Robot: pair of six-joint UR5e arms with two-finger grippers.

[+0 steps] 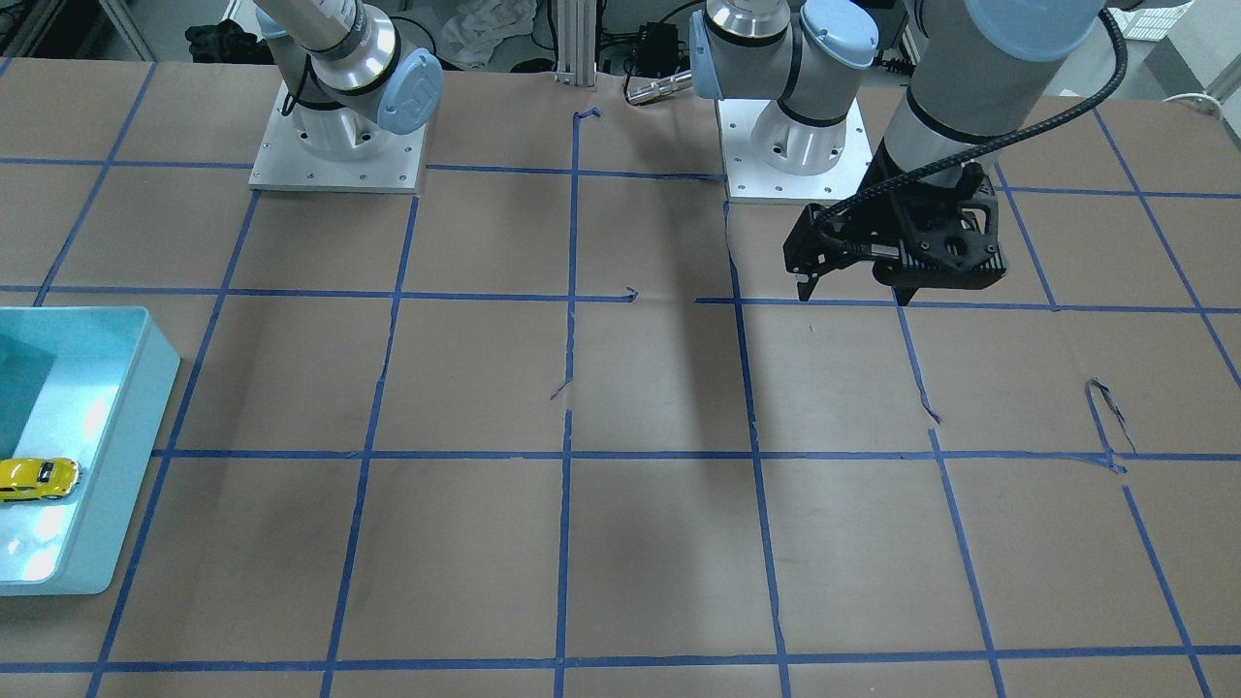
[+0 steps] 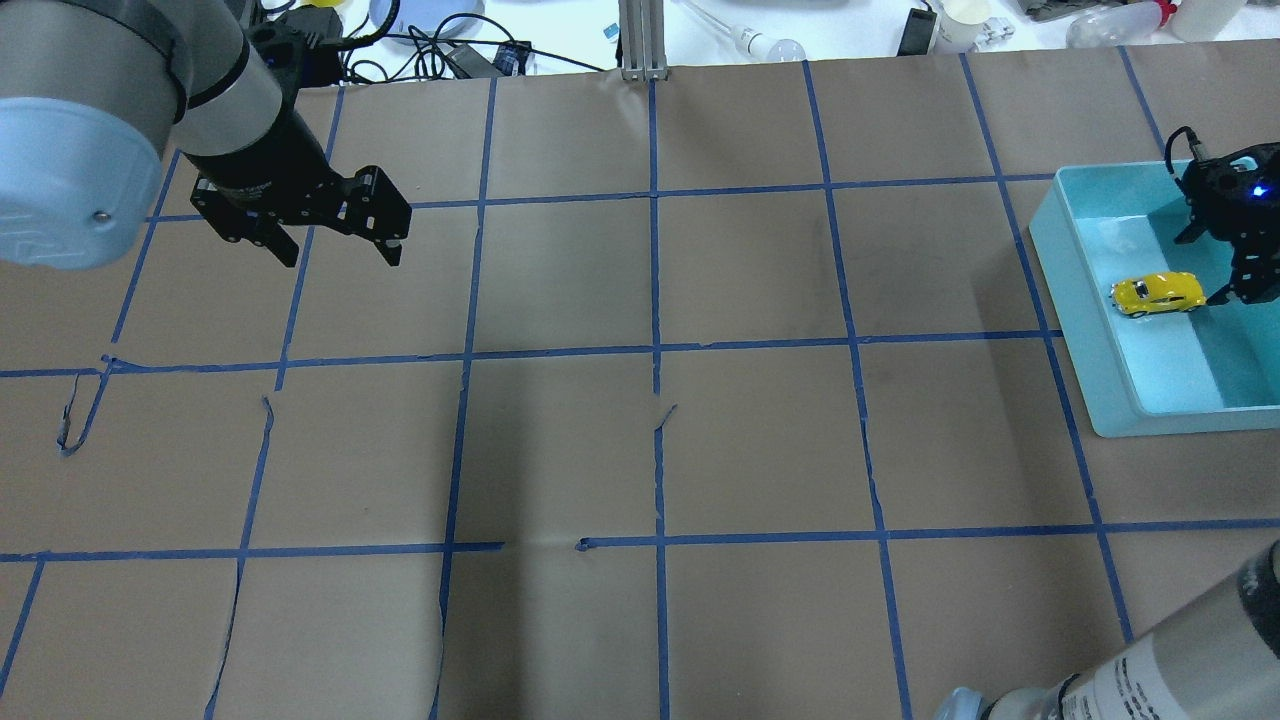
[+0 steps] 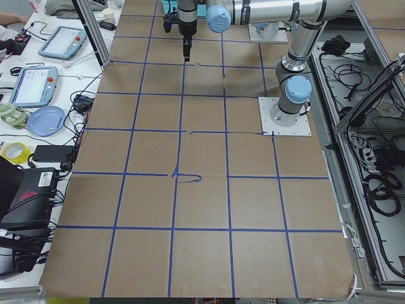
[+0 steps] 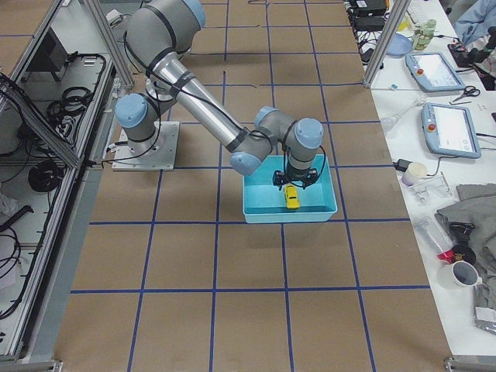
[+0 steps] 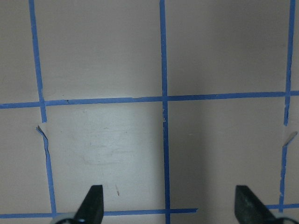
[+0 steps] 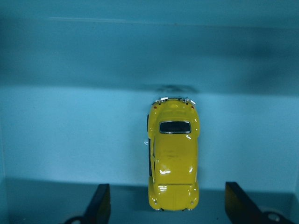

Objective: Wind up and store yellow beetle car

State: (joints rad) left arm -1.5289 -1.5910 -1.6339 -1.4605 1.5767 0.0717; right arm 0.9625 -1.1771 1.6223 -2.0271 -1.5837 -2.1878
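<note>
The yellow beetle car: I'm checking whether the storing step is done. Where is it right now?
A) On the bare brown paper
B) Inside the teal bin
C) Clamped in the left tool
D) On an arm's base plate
B: the yellow beetle car lies on the floor of the teal bin, and the right tool is open above it without touching.

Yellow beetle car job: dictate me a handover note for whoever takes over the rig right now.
Left gripper: open, empty, over the table.
Right gripper: open, above the yellow beetle car, not gripping it.
Car: lying in the teal bin.
Done: car looks stored; whether it was wound, cannot tell.
To do: probably just lift the right gripper clear.
</note>
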